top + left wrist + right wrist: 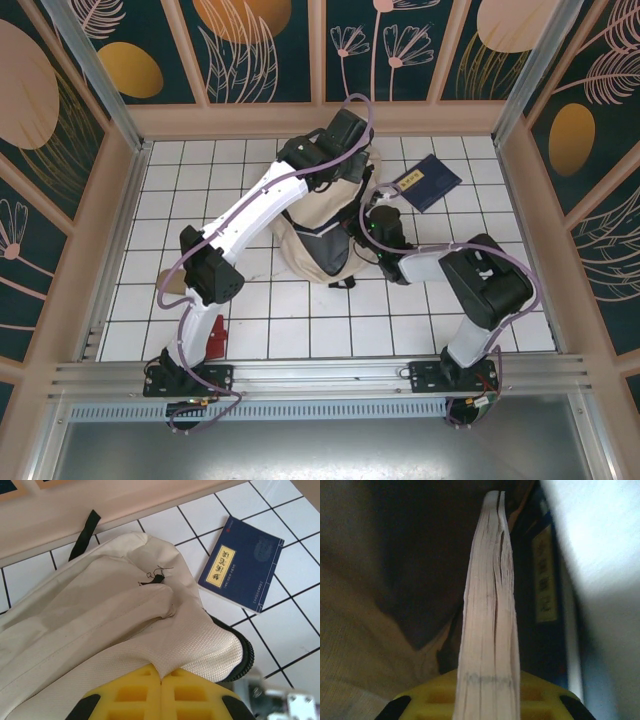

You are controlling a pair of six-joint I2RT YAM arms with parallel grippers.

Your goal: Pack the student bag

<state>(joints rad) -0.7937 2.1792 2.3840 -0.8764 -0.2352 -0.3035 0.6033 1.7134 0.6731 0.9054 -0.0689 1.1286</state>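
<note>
The student bag (318, 238), cream fabric with black trim, lies mid-table. My left gripper (161, 674) is shut on a fold of its cream fabric (190, 645) near the opening and holds that edge up; from above it sits at the bag's far end (350, 165). My right gripper (489, 680) is shut on a book (490, 605) seen edge-on by its pale pages, pushed into the bag's dark interior. A navy book with a yellow label (545, 575) stands beside it inside. From above, the right gripper (372, 222) is at the bag's right side.
Another navy book with a yellow label (430, 180) lies flat on the white tiles right of the bag, also seen as the navy book (242, 562). A small red flat item (216, 335) lies by the left arm's base. Wooden walls enclose the table.
</note>
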